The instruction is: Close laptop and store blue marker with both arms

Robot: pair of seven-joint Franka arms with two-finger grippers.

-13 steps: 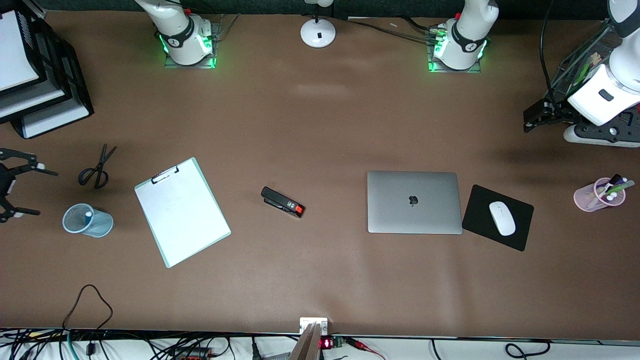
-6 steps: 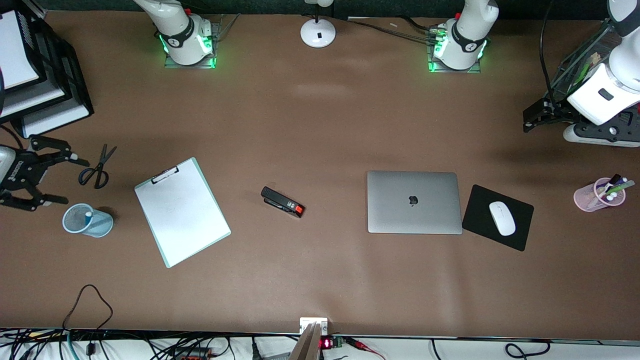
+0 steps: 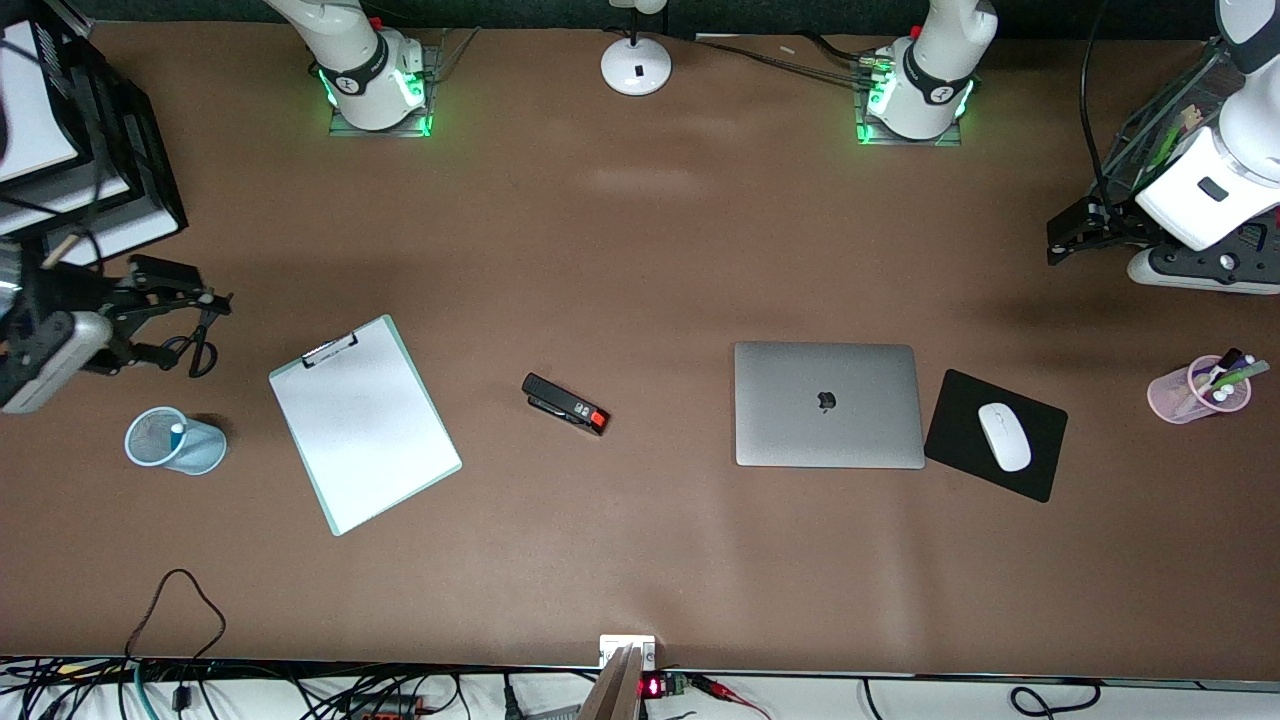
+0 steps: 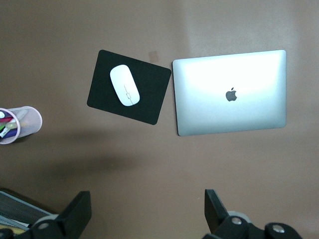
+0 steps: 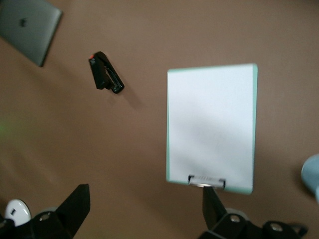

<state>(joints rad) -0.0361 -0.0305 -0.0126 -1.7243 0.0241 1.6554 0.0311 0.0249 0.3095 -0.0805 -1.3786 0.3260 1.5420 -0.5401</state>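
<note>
The silver-grey laptop (image 3: 828, 404) lies shut on the table, apple logo up; it also shows in the left wrist view (image 4: 230, 92) and the right wrist view (image 5: 27, 27). The blue marker (image 3: 177, 431) stands in a light-blue mesh cup (image 3: 172, 442) at the right arm's end, white tip up. My right gripper (image 3: 203, 328) is open and empty in the air over the black scissors, beside the cup; its jaws stand wide apart in the right wrist view (image 5: 147, 209). My left gripper (image 3: 1058, 240) is open and empty at the left arm's end of the table (image 4: 148, 209).
A clipboard (image 3: 364, 423) and a black stapler (image 3: 565, 404) lie between cup and laptop. A black mouse pad with white mouse (image 3: 995, 435) sits beside the laptop. A pink cup of pens (image 3: 1198, 390), black paper trays (image 3: 110, 150) and a lamp base (image 3: 636, 65) stand at the edges.
My right gripper has moved from over the table's end inward and now hangs over the scissors. The left arm, laptop and marker have not moved.
</note>
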